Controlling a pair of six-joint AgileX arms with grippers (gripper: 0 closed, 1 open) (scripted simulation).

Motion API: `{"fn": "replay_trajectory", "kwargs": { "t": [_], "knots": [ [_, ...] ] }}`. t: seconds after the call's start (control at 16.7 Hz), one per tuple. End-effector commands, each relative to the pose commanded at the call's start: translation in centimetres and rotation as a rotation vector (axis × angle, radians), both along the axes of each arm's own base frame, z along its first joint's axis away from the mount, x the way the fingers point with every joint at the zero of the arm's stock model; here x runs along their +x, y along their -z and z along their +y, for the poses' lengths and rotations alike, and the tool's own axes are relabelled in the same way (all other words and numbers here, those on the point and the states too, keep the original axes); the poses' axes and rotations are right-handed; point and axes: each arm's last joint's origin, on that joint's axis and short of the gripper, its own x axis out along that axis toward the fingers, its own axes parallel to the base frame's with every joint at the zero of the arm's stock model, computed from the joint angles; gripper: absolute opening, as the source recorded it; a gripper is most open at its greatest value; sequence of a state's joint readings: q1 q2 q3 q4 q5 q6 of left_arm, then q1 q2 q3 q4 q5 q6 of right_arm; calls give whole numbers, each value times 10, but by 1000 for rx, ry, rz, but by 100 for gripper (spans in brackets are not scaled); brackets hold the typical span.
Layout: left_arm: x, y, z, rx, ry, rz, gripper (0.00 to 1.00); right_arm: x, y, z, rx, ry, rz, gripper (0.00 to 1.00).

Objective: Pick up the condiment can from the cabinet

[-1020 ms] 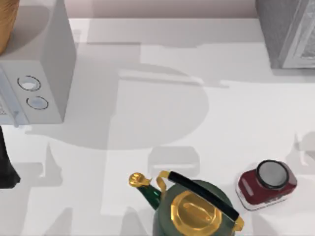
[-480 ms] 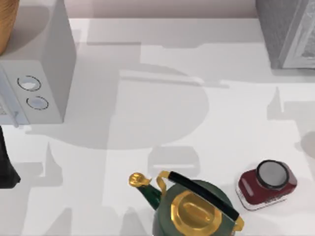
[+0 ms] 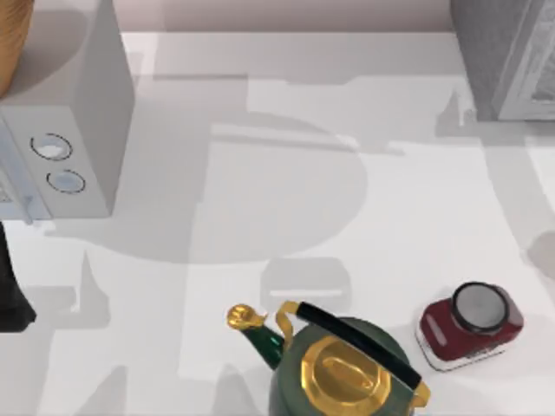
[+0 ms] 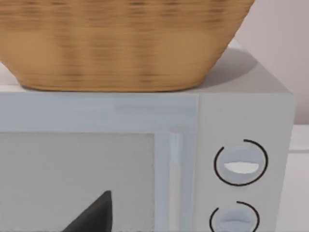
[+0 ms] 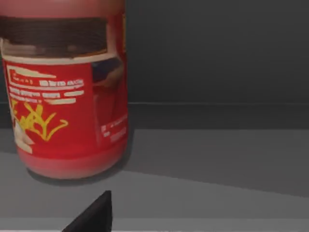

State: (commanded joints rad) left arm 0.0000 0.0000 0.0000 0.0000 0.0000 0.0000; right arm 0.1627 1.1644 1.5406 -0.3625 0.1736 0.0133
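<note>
The can (image 5: pixel 67 92) is seen upright on a grey shelf, near the right jaws; their opening cannot be told.

The white counter (image 3: pixel 260 217) carries a microwave (image 3: pixel 65 147) at left, a grey cabinet (image 3: pixel 507 56) at right, a green kettle (image 3: pixel 342 368) and a dark red jar (image 3: pixel 468 325) along the near edge.

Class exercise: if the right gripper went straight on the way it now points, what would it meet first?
Probably the condiment can, upright on the dark cabinet shelf just ahead, slightly off the view's centre; depth is unclear, so it might slip past to the back wall.
</note>
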Motion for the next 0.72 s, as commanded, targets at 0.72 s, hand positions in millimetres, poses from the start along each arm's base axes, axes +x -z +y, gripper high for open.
{"fn": "replay_trajectory", "kwargs": {
  "t": [0.72],
  "knots": [
    [0, 0, 0, 0, 0, 0, 100, 33, -20, 11, 0, 2, 14, 100]
  ]
}}
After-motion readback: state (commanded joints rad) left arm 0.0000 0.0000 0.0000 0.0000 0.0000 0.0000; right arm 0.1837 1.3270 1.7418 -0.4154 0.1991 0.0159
